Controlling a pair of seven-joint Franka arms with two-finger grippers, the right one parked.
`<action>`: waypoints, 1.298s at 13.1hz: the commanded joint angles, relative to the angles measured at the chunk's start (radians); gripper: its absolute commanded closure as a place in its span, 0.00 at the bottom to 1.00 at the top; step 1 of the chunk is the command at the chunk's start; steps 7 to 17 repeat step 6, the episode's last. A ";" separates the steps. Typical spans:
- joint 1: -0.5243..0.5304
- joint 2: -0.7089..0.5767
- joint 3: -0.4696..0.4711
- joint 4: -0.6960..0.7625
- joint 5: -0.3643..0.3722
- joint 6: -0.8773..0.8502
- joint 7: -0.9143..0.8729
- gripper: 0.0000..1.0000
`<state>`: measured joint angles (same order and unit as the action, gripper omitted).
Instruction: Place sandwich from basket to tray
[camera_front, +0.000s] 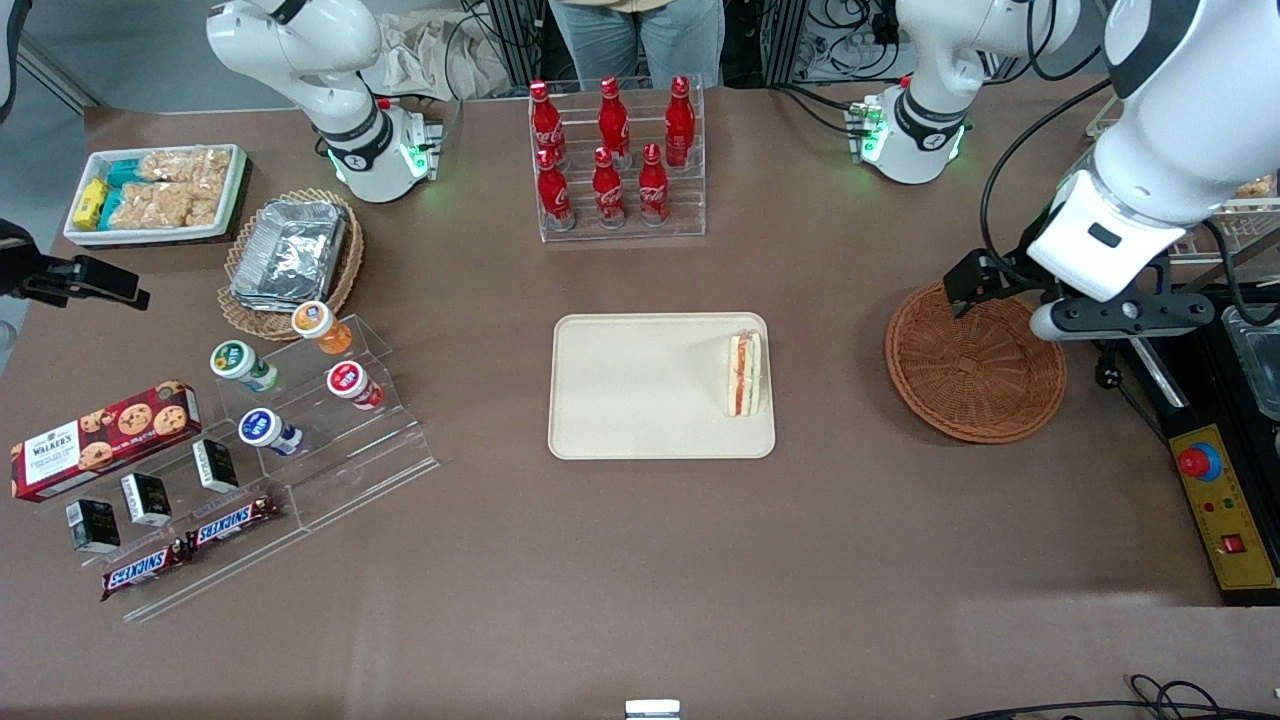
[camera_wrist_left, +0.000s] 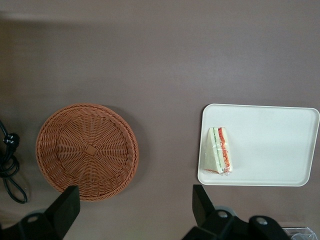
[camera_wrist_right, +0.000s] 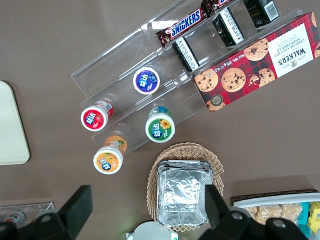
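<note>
The sandwich (camera_front: 744, 374) (camera_wrist_left: 220, 156) stands on its side on the cream tray (camera_front: 630, 400) (camera_wrist_left: 270, 145), close to the tray's end that faces the basket. The reddish-brown wicker basket (camera_front: 975, 365) (camera_wrist_left: 87, 150) sits on the table toward the working arm's end, with nothing in it. My left gripper (camera_front: 1115, 318) (camera_wrist_left: 132, 202) hangs high over the basket's rim. It is open, its two black fingers (camera_wrist_left: 65, 206) wide apart with only bare table between them.
A clear rack of red cola bottles (camera_front: 615, 160) stands farther from the front camera than the tray. A stepped acrylic stand with yoghurt cups (camera_front: 300, 400), a tan basket of foil containers (camera_front: 290, 255) and a cookie box (camera_front: 105, 435) lie toward the parked arm's end. A yellow control box (camera_front: 1222, 505) sits beside the basket.
</note>
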<state>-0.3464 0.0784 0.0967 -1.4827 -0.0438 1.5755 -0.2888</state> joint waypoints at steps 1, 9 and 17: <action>-0.002 -0.029 0.003 -0.008 -0.002 -0.020 0.007 0.00; 0.199 -0.075 -0.155 -0.025 0.011 -0.077 0.046 0.00; 0.199 -0.075 -0.155 -0.025 0.011 -0.077 0.046 0.00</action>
